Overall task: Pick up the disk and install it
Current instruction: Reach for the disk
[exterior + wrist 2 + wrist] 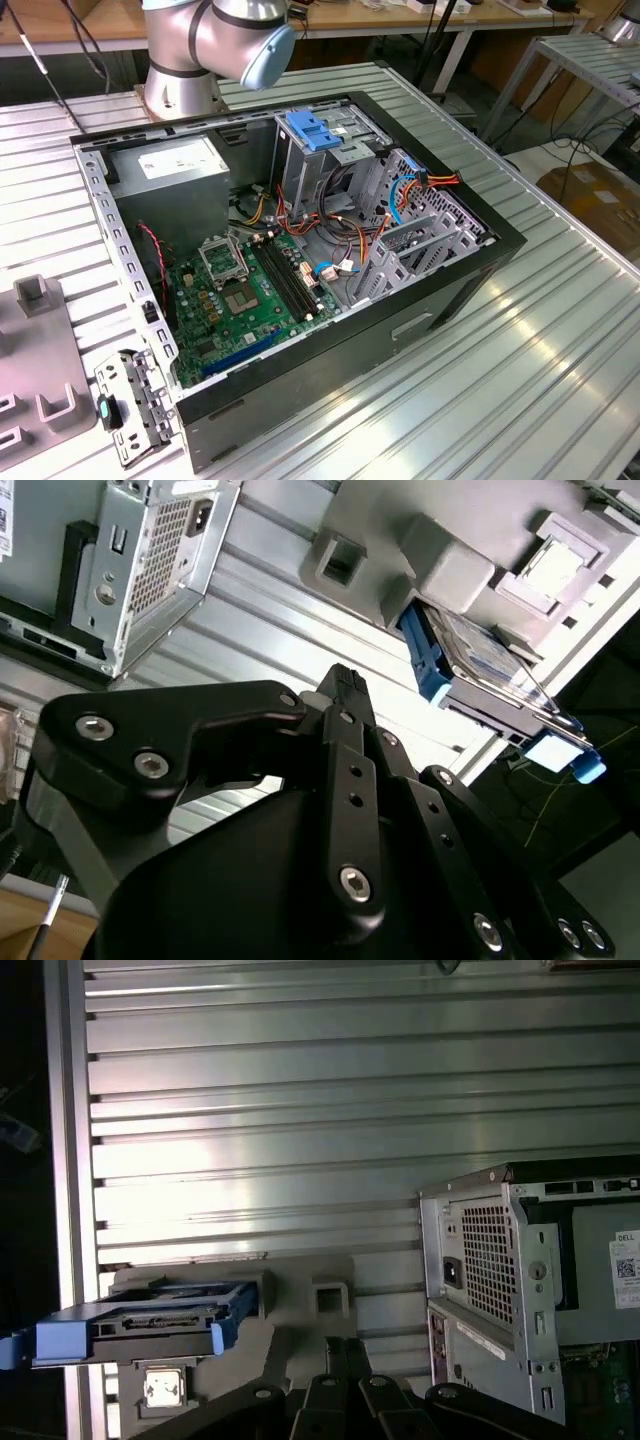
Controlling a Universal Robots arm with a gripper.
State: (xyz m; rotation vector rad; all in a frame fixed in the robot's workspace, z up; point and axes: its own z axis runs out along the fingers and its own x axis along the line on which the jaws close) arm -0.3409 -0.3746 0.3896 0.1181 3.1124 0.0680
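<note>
The flat rectangular silver-black disk (480, 665) (150, 1325), blue-railed, lies on a grey moulded plastic fixture (450, 570) in both wrist views. In the exterior view that fixture (40, 300) sits at eight o'clock of the open black computer case (440, 300). The black gripper (340, 680) hangs apart from the disk, jaws together and empty.

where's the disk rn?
In both wrist views the disk rests on the grey holder on the ribbed metal table, beside the computer case, not inside it.
</note>
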